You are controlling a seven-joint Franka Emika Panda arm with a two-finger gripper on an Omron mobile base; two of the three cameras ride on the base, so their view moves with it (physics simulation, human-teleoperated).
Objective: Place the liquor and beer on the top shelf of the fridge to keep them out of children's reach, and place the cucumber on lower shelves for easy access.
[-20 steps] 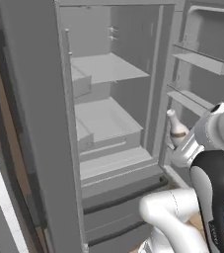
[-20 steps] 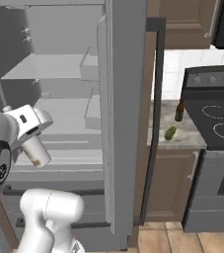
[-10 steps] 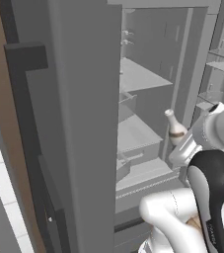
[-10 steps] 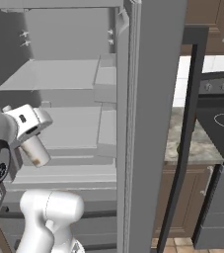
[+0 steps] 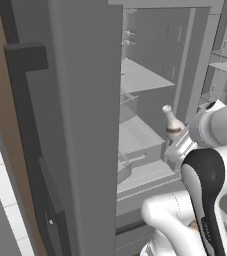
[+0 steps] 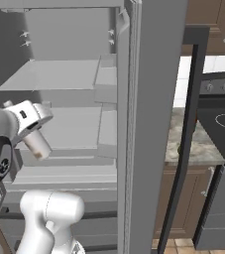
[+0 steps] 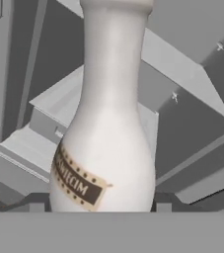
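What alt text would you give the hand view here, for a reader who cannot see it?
A pale liquor bottle with a brown-and-gold label stands close up in the hand, its narrow neck pointing toward the top of the view. Behind it lie the light grey shelves and walls of the open fridge.

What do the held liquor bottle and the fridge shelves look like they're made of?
Liquor bottle: looks like opaque ceramic or frosted glass, smooth whitish body with soft sheen, brown-and-gold printed label. Fridge shelves: flat, matte light grey panels, probably plastic; not see-through like glass. Rendered scene, so uncertain.
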